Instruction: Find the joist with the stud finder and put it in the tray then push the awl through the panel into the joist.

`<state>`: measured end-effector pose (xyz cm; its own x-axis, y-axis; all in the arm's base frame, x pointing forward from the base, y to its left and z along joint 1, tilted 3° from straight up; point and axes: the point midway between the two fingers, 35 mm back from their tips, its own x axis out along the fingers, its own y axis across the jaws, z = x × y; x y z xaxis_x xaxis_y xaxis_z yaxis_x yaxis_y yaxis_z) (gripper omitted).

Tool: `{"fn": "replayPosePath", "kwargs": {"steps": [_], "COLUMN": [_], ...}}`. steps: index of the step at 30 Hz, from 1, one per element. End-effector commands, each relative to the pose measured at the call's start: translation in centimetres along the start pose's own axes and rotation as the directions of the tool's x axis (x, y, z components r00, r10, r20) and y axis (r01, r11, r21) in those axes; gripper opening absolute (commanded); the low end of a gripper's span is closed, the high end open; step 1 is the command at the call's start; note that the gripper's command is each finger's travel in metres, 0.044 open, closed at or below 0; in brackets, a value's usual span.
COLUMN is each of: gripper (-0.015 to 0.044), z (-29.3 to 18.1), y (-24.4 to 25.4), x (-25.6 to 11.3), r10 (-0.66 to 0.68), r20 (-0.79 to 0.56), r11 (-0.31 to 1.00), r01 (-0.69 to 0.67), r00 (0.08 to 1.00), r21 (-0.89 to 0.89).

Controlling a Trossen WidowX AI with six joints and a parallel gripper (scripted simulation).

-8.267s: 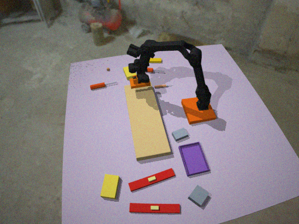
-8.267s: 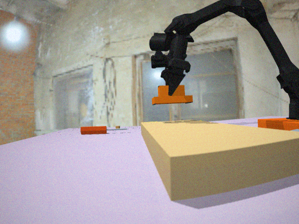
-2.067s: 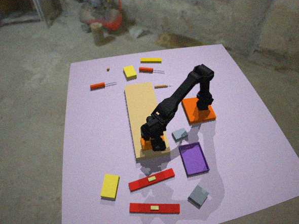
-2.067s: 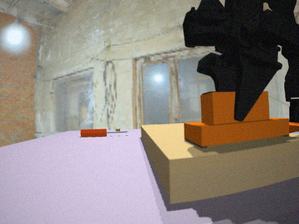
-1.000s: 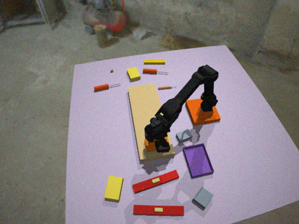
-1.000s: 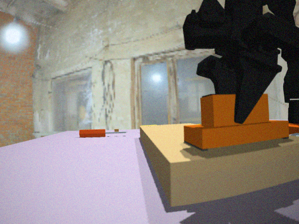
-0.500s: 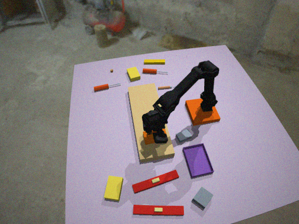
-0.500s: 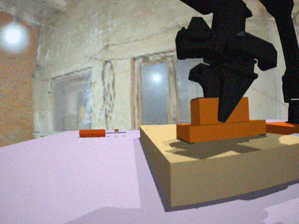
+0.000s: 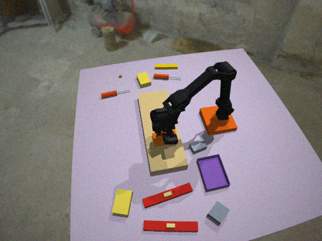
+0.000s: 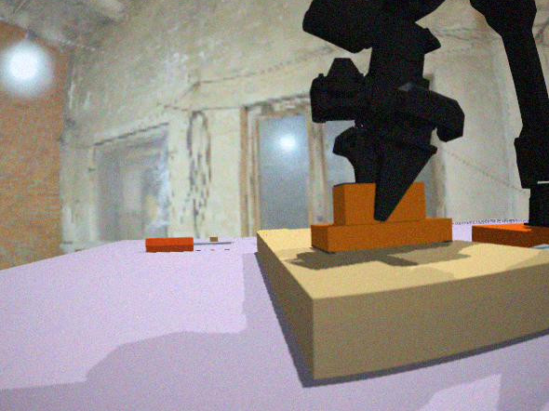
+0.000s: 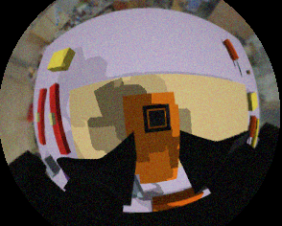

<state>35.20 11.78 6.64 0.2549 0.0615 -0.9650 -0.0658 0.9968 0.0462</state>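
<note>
The orange stud finder (image 9: 157, 140) (image 10: 322, 238) (image 11: 163, 99) is upright over the near half of the tan floor panel (image 9: 170, 161) (image 10: 419, 307) (image 11: 216, 105), on its top or just above it; a gap is hard to tell. Its dark display shows an orange square outline in the wrist view. My gripper (image 9: 164, 137) (image 10: 374, 205) (image 11: 152, 132) is shut on its raised upper block. The purple tray (image 9: 218, 187) is empty, right of the panel's near end. I cannot make out the awl; the arm covers part of the panel's right side. No hole shows on the visible panel.
Two red-handled two-pronged tools (image 9: 109, 94) (image 9: 161, 76) lie toward the back. A grey block (image 9: 198, 146) lies between panel and tray, another (image 9: 218, 213) in front. Two red bars (image 9: 153, 200) (image 9: 155, 226) and a yellow block (image 9: 122, 202) lie near the front.
</note>
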Motion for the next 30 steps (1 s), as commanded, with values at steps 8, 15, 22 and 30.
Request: {"fn": "replayPosePath", "kwargs": {"steps": [8,15,22,30], "gripper": [0.0,0.0,0.0,0.0], "z": [0.0,0.0,0.0,0.0], "y": [-4.4,-6.9,-9.3,-12.2], "x": [0.0,0.0,-0.1,-0.1], "r10": [-0.013,-0.015,-0.017,-0.02], "r20": [0.002,0.002,0.002,0.002], "r11": [1.0,1.0,1.0,1.0], "r01": [0.013,0.015,0.017,0.02], "r00": [1.0,1.0,1.0,1.0], "r21": [0.001,0.0,0.0,-0.001]}}
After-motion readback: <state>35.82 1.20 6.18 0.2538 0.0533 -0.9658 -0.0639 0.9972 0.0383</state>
